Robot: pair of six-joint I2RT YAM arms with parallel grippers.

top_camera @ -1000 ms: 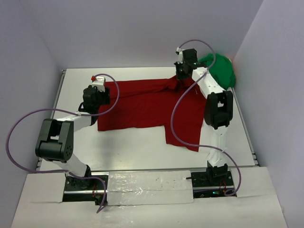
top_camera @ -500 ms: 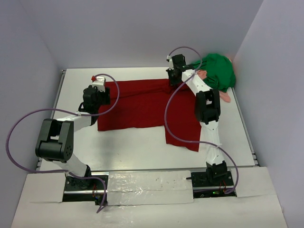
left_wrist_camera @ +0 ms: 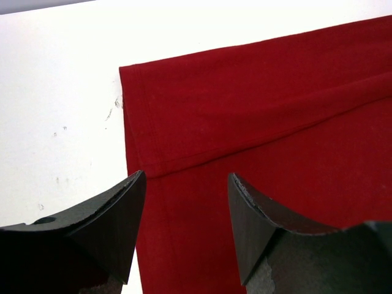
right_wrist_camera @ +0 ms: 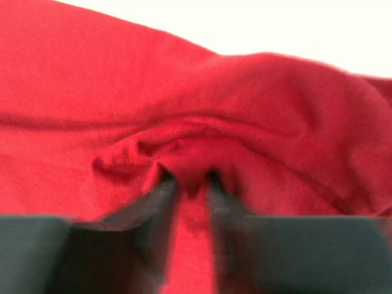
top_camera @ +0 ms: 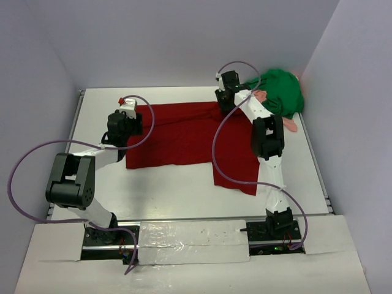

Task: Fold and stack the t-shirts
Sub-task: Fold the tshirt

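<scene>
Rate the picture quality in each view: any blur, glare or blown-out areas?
Top external: sharp and evenly lit, soft shadows, no glare on the dark red shirt. Left wrist: crisp on the shirt's hem, though the white table is close to blown out. Right wrist: blurred throughout; the right gripper shows smeared jaws, and the table strip at the top is washed to white.

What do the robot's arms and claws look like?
The left arm and right arm are white tubes with chunky black joints. A long purple cable loops off each. The left arm has a small red tab near its end. The left claw has two black wedge-shaped fingers. The right claw looks dark too, but blurry.
</scene>
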